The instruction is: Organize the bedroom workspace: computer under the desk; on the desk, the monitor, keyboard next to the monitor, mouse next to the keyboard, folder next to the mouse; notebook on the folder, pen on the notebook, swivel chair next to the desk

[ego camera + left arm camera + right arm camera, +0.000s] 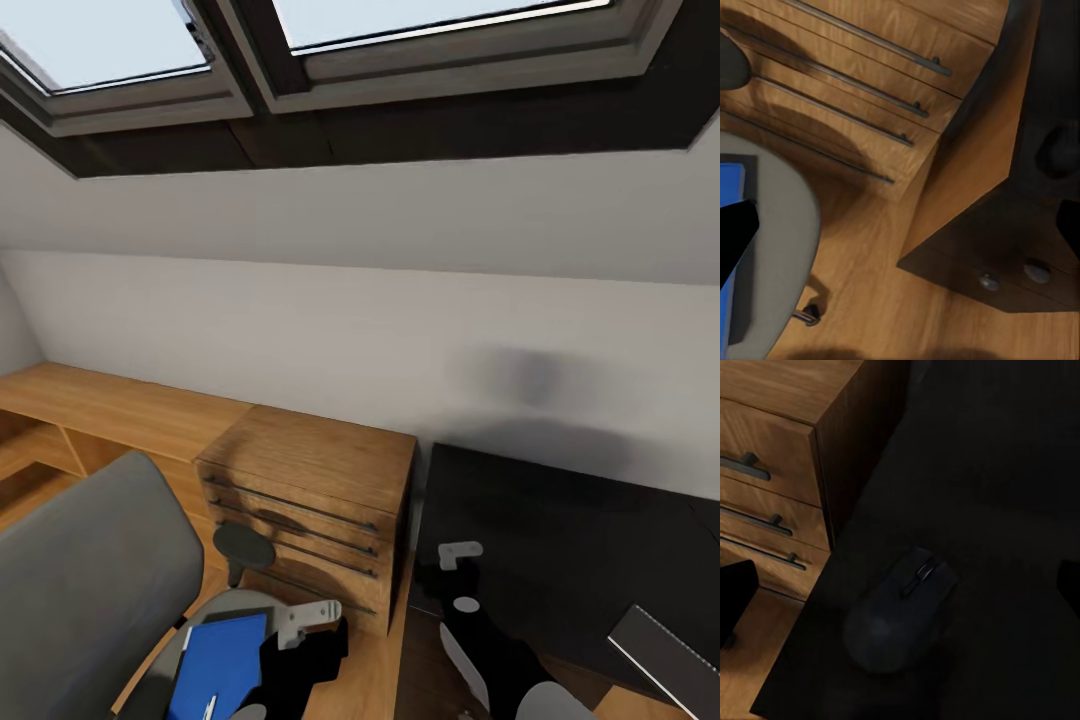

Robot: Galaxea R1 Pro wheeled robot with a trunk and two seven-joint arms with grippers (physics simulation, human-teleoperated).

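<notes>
1. Down at the head view's lower left, the folder (222, 660) lies flat on the grey seat of the swivel chair (90, 580), bright blue, with a small white thing on its near edge too small to name.
2. Just beside the folder, the left gripper (305, 620) hangs over the seat's edge, its pale fingers pointing toward the wooden drawer chest (310, 500); its black arm crosses the folder's right side.
3. From the left wrist view, a strip of the folder (729, 225) shows on the chair seat, with one dark fingertip at each side edge of the frame, so the jaws stand wide apart with nothing between them.
4. That same view shows the chest's drawer fronts with long bar handles, the wooden floor (907, 315), and a corner of the desk (1020, 247) with two round silver knobs.
5. Over the desk's glossy black top, the right gripper (462, 578) hovers, arm reaching forward from the lower right.
6. Only the right wrist view reveals the mouse (900, 611), black on the black top, near the desk's edge beside the chest; fingertips sit far apart at the frame's sides, empty.
7. At the head view's lower right corner, the keyboard (665, 650) lies on the desk.
</notes>
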